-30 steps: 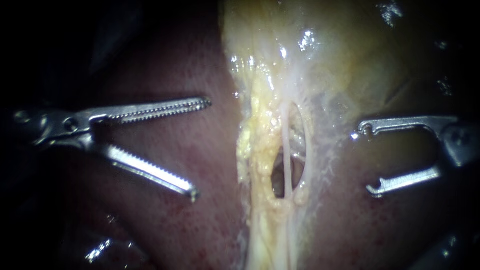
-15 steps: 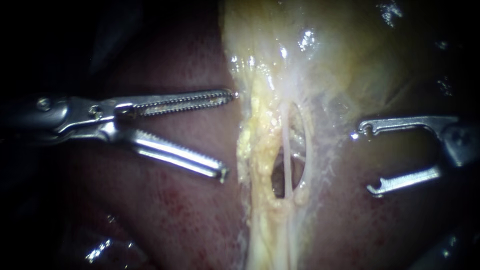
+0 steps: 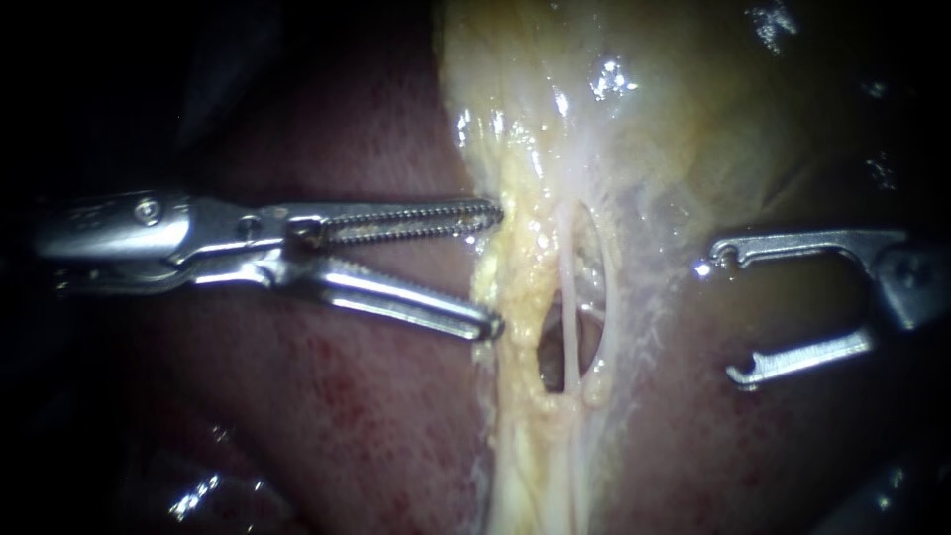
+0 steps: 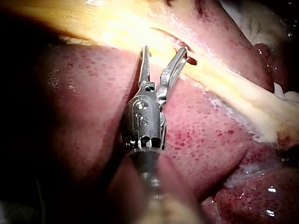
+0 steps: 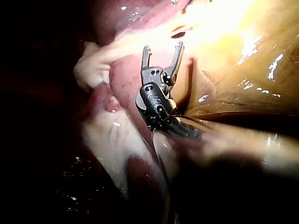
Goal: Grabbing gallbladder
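Left instrument point(image 3: 495, 267): in from the left, low over the liver point(image 3: 347, 426). Jaws toothed, parted to a middling gap, holding nothing. Upper jaw level, its tip touching the edge of the yellow fatty band point(image 3: 515, 416). Lower jaw angled downward, its tip at the same edge, just beside the window point(image 3: 548, 359). A small bulge of the band's edge between the two tips, not clamped from both sides.

From the left wrist: same jaws point(image 4: 164, 49) in a narrow V, both tips against the band lying across the liver, one tip right at a small dark slit.

Right instrument point(image 3: 728, 315): in from the right, on the far side of the band, well apart from the left one. Jaws thin, open-framed, hooked at the tips, spread wide and empty. From the right wrist: jaws point(image 5: 163, 47) pointed at bright yellow tissue, tips near it, contact impossible to tell.

Gallbladder point(image 3: 693, 99): pale tan and glistening, at the top of the endoscope view, right of centre, narrowing downward into the band. Not gripped by either instrument.

Window: an oval opening in the band, dark inside. Within it, two pale tubes point(image 3: 571, 297) running lengthwise side by side, close together at the upper end, spread in the middle, meeting a small yellow knob at the lower end.
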{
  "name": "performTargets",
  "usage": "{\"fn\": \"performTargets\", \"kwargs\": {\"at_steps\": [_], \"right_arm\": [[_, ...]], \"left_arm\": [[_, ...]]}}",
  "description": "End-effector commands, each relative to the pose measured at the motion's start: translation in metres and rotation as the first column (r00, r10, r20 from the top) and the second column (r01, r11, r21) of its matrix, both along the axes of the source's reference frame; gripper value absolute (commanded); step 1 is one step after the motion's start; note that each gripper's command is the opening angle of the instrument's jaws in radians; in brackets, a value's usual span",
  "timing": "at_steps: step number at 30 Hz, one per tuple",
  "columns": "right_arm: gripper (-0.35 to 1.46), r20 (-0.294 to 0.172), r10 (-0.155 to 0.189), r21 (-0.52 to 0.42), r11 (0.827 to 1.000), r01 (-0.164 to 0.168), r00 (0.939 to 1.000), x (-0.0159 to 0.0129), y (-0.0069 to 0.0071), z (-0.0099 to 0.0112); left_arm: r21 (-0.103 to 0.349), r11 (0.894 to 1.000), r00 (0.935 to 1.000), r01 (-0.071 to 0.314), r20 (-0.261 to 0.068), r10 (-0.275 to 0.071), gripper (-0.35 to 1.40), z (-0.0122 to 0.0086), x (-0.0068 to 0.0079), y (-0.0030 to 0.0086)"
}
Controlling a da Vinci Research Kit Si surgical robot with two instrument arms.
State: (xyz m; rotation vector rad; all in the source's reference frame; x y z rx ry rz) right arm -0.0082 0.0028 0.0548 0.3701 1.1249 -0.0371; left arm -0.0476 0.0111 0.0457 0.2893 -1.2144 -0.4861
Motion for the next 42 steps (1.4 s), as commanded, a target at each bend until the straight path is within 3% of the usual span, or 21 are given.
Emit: {"fn": "performTargets", "kwargs": {"at_steps": [1,8,21,42], "right_arm": [[0.6,0.0,0.0,0.0,1.0,0.0,1.0,0.0,0.0,0.0],[0.59,0.0,0.0,0.0,1.0,0.0,1.0,0.0,0.0,0.0],[0.59,0.0,0.0,0.0,1.0,0.0,1.0,-0.0001,0.0,0.0],[0.59,0.0,-0.001,0.0,1.0,0.001,1.0,-0.0001,0.0,0.0]], "left_arm": [[0.0,1.0,1.0,-0.002,-0.003,0.002,0.46,0.0002,0.0,0.0],[0.008,1.0,0.9999,-0.002,-0.012,0.002,0.42,0.0012,-0.0002,-0.0001],[0.044,0.999,0.9992,0.009,-0.039,-0.008,-0.33,0.0016,-0.0003,0.0003],[0.05,0.999,0.9985,0.009,-0.054,-0.006,-0.35,0.002,0.0006,0.0003]]}}
